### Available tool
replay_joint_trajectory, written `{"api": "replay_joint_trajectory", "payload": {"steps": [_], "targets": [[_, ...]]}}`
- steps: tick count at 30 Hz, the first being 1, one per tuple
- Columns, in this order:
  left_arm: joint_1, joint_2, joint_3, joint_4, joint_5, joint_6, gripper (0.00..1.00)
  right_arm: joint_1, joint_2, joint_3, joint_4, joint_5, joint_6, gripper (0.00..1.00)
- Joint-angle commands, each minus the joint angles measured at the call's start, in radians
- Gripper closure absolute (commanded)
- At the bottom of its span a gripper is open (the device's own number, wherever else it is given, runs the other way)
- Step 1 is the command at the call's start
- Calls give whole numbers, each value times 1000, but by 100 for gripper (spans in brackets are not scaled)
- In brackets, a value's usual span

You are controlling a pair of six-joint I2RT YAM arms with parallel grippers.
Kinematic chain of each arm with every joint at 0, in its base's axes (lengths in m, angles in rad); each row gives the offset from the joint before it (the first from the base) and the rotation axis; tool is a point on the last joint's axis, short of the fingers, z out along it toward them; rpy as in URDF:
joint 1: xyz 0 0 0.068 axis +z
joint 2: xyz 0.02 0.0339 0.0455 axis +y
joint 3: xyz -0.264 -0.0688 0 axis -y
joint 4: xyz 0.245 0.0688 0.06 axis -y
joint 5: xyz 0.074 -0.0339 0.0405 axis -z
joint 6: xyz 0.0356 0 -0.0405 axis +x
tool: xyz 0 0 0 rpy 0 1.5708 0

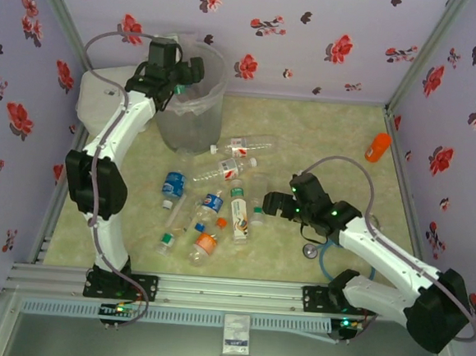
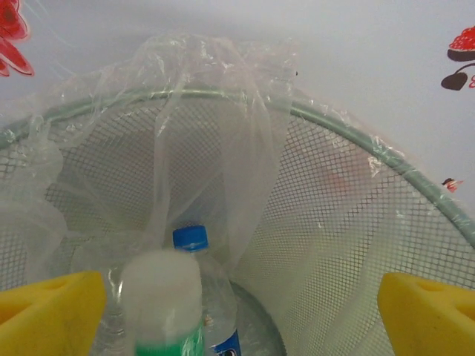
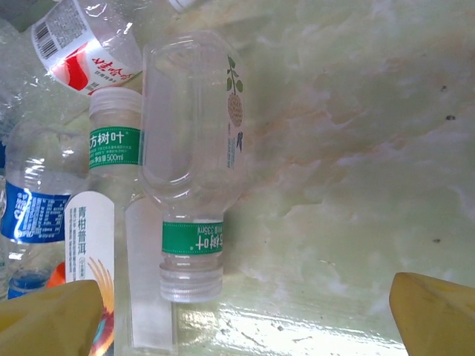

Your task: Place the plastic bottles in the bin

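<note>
Ok, top view: left tool (image 1: 185,68) hangs over the bin (image 1: 188,129) at far left. Loose plastic bottles (image 1: 211,201) lie clustered mid-counter (image 1: 332,136), and the right tool (image 1: 267,203) sits just beside them.

Left wrist: pads (image 2: 52,315) stand far apart, gripping nothing. A blurred white-capped bottle (image 2: 162,293) and a blue-capped bottle (image 2: 191,239) are inside the bin's mesh wall (image 2: 334,222).

Right wrist: jaws spread wide, holding nothing. A clear green-banded bottle (image 3: 191,148) lies flat on the counter ahead of the pads (image 3: 438,315).
</note>
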Motion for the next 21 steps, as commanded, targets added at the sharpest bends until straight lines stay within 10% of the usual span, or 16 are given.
{"api": "replay_joint_trajectory", "payload": {"steps": [1, 11, 21], "targets": [[-2, -72, 21, 18, 13, 14, 4, -1, 35, -8, 69, -17, 47, 1], [-3, -284, -60, -80, 17, 45, 0, 31, 194, 35, 134, -7, 59, 21], [-67, -729, -520, -179, 160, -65, 0, 31, 397, 84, 219, 1, 74, 43]]}}
